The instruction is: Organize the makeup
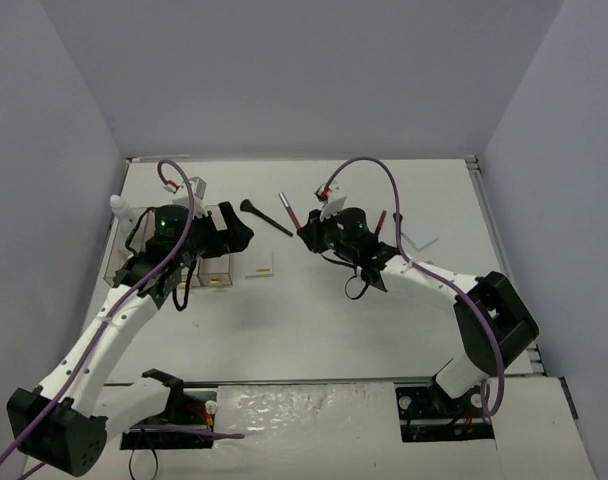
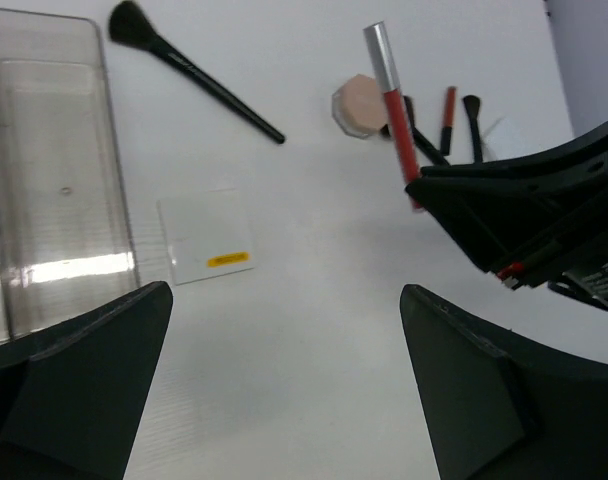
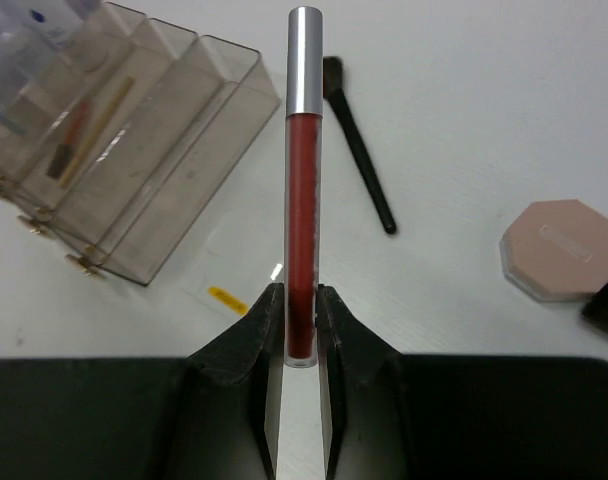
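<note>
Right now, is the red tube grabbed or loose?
Grabbed: the right gripper is shut on the red tube, near its bottom end. It is off the table.

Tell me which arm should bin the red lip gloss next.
Left. The right gripper is shut on the red lip gloss; the left gripper is open, empty, by the bins.

Overhead view looks down; wrist views sit low (sharing the red tube [image 3: 302, 220]).
</note>
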Action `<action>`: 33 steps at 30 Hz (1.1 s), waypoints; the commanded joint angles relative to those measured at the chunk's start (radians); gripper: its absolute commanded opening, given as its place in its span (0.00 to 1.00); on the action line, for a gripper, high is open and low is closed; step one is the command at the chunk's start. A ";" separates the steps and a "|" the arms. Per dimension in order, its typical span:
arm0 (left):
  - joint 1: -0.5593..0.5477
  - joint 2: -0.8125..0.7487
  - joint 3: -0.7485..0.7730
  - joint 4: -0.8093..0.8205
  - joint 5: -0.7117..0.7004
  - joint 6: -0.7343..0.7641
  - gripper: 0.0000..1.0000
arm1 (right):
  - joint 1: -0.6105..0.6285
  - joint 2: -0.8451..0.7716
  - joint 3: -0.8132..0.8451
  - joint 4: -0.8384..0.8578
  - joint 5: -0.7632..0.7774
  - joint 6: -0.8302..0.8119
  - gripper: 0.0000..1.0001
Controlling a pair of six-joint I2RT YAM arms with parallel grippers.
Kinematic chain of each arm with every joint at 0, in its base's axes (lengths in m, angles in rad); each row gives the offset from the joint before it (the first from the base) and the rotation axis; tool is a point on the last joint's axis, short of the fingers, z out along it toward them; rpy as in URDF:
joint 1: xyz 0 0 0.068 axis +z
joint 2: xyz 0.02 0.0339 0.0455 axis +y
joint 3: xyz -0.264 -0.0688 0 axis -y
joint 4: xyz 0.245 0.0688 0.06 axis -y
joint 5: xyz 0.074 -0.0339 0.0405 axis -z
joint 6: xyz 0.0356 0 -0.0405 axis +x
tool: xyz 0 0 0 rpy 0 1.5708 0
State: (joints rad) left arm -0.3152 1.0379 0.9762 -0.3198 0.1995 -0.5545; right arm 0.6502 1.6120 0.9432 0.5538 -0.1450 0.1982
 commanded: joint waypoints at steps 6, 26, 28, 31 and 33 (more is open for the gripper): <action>-0.224 0.039 -0.013 0.351 -0.110 -0.145 0.96 | 0.067 -0.218 -0.235 0.429 -0.060 0.272 0.00; -0.358 0.215 -0.004 0.567 -0.246 -0.211 0.66 | 0.077 -0.313 -0.334 0.554 -0.091 0.387 0.00; -0.358 0.224 -0.013 0.592 -0.241 -0.220 0.53 | 0.078 -0.309 -0.334 0.559 -0.095 0.389 0.00; -0.360 0.241 -0.012 0.604 -0.233 -0.225 0.28 | 0.077 -0.303 -0.334 0.566 -0.102 0.393 0.00; -0.364 0.250 -0.013 0.606 -0.231 -0.230 0.06 | 0.078 -0.301 -0.335 0.567 -0.099 0.395 0.00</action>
State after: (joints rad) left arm -0.6723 1.2856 0.9345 0.1795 -0.0155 -0.7690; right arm 0.7216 1.3449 0.5982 0.9905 -0.2298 0.5794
